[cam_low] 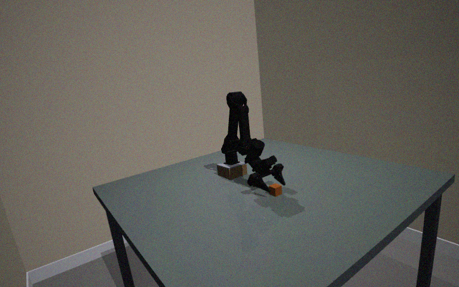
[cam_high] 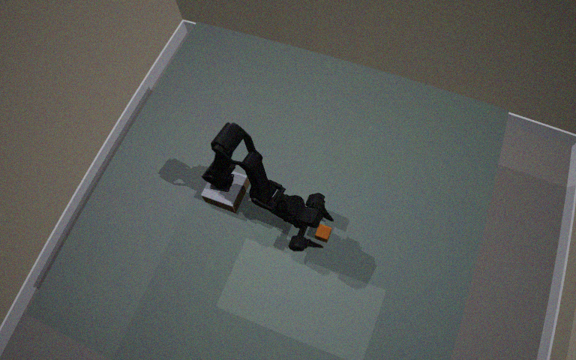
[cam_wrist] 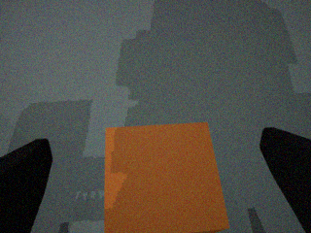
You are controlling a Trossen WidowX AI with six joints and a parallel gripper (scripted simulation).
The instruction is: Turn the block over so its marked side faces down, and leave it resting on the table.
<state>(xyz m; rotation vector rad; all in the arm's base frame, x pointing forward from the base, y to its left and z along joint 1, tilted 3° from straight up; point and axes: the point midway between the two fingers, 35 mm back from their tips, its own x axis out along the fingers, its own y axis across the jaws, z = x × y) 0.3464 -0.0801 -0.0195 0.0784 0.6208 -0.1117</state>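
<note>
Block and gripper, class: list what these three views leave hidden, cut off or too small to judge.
- Block, wrist view: its dark mark is out of view; the underside is hidden, so the mark's full position is unclear.
- Block, top and exterior views: too small to show any mark.
- Gripper, wrist view: open; fingers cut off by the frame edges.
- Table: far legs hidden by its top.
</note>
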